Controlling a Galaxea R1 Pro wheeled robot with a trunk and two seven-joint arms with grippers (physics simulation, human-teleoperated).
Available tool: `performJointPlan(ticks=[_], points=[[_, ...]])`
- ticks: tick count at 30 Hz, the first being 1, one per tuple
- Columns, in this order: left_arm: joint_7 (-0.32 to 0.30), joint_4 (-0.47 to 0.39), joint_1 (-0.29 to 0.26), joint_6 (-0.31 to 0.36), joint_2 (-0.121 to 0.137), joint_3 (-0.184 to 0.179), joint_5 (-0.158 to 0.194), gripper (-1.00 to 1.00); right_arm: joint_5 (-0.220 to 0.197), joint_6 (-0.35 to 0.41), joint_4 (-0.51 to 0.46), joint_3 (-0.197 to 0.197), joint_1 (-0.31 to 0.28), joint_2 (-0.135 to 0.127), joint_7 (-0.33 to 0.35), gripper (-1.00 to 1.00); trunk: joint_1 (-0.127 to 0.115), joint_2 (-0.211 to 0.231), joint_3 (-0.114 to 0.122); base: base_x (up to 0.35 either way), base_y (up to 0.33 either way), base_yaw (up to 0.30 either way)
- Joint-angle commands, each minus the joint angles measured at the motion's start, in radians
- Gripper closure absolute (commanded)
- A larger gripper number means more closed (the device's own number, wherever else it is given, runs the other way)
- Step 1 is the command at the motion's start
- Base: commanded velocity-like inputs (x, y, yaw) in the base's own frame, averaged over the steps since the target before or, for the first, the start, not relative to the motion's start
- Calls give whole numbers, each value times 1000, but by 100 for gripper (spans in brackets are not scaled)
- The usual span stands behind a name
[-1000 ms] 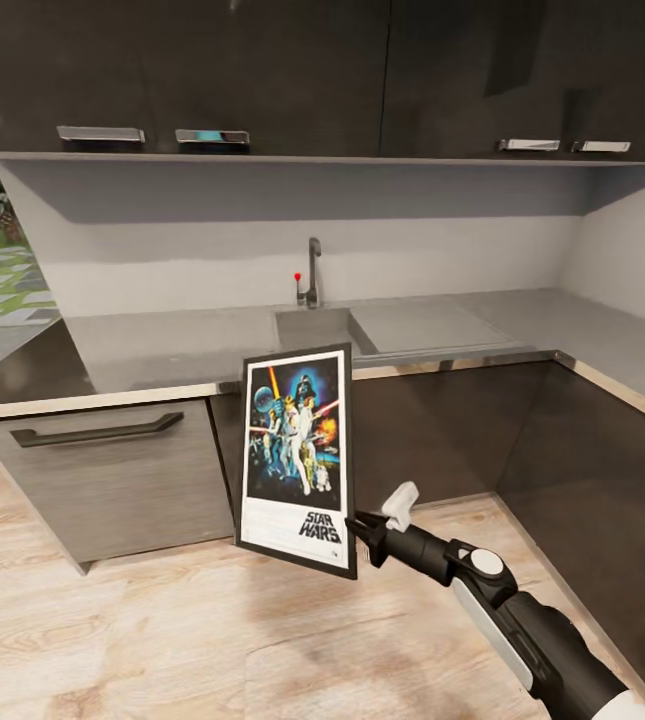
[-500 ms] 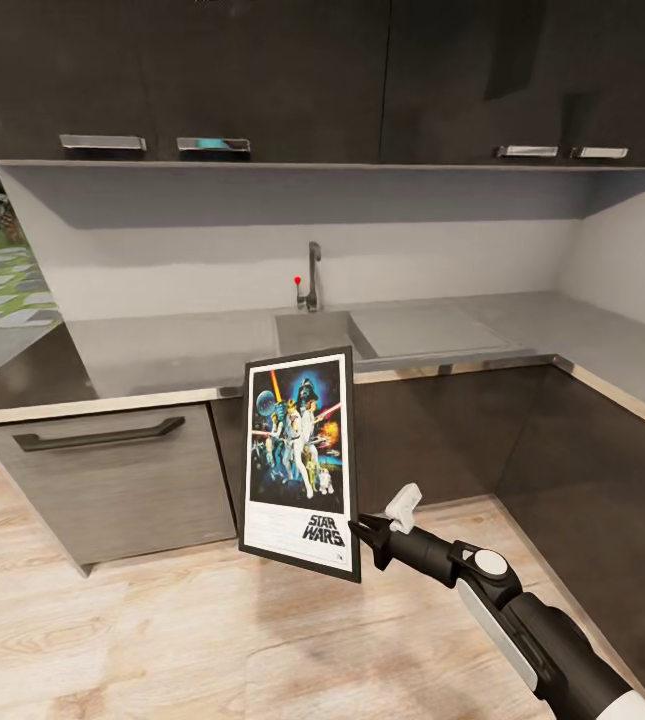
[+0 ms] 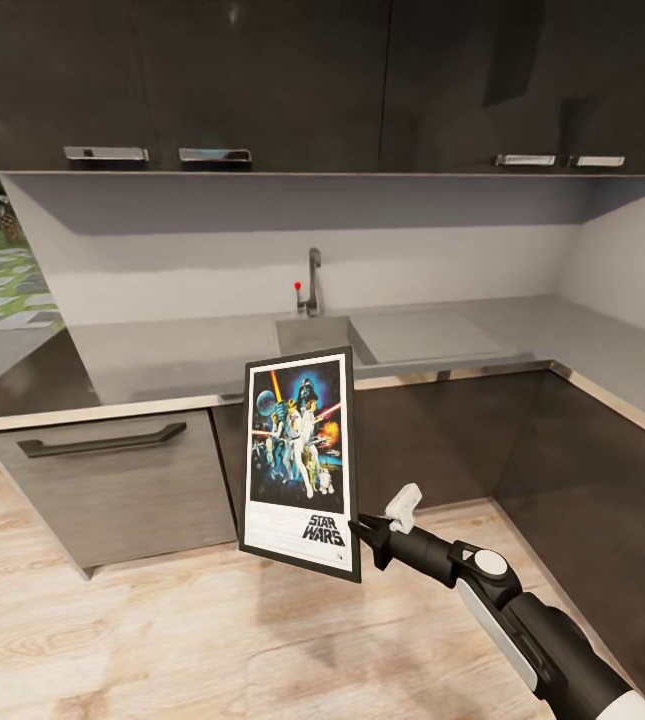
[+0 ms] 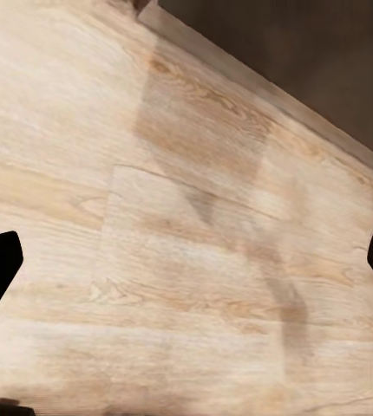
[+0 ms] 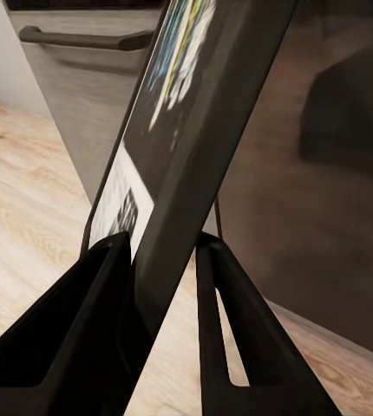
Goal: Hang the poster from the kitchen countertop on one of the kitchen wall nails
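The poster (image 3: 300, 460), black-framed with Star Wars artwork, hangs upright in front of the cabinets, above the wood floor. My right gripper (image 3: 364, 533) is shut on its lower right edge. In the right wrist view both dark fingers (image 5: 82, 329) clamp the poster's frame (image 5: 199, 113) edge-on. The kitchen countertop (image 3: 162, 355) runs behind it, grey with a steel front edge. My left gripper (image 4: 186, 264) is open over bare floor, its fingertips far apart. The wall nails are out of view.
A sink (image 3: 314, 332) with a tap (image 3: 313, 280) is set in the countertop. Dark upper cabinets (image 3: 262, 80) hang above a light grey backsplash. A drawer front with a dark handle (image 3: 102, 440) is at the left. The counter turns toward me at the right (image 3: 622, 360).
The whole picture has slid slightly downward, so the camera has moved. The poster stays clamped in the right gripper at nearly the same place in the view.
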Motion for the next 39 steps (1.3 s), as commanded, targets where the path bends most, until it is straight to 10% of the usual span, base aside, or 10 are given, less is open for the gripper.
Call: performJointPlan(ticks=[1,4,12,39], points=[[1,-6,-1,20,-3,-6,4,-100,-12,9,-1,2,-1,-1,1,100,-4,7,2,0,0,0],[10,-12,-1,35,-11,-85,2,-100,-11,9,-1,1,-1,-1,0,100,-15,28,12,0,0,0],[11,-12,-1,33,-12,-125,1,-100,-11,8,-1,1,-1,-1,-1,100,-46,84,37,0,0,0],[11,-10,-1,32,-11,-136,1,-100,-12,7,-1,1,-1,-1,-3,100,-150,273,121,0,0,0]])
